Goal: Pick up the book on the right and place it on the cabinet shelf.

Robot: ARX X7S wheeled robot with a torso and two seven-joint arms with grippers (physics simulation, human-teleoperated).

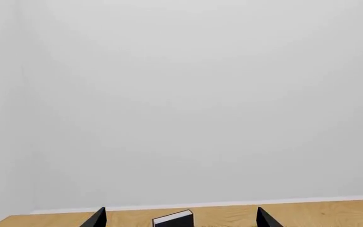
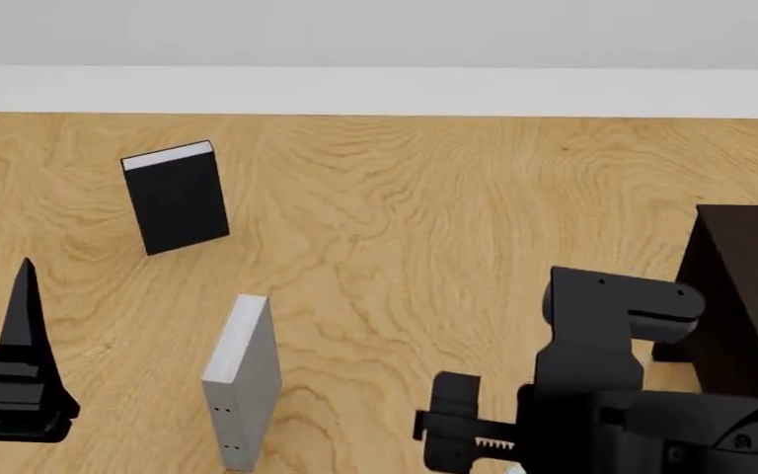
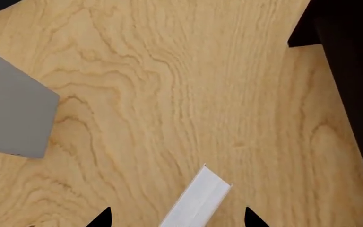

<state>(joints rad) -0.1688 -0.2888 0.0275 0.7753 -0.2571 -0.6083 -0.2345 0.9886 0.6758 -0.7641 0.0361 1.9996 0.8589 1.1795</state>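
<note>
Two grey books: right wrist view, and head view (just a bit of one); target book (image 3: pixel 197 198) between right gripper (image 3: pixel 176 218) fingertips, apart.
Left gripper (image 1: pixel 180 218): fingers apart.

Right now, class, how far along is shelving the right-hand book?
Nothing done yet: the book sits on the wooden floor. In hand: the right hand is open, fingertips either side of it, not gripping. Left: grasp, lift, carry to the dark cabinet, whose shelf is out of view.

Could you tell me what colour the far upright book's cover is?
Black, with white page edges on top; clearest in the head view.
</note>
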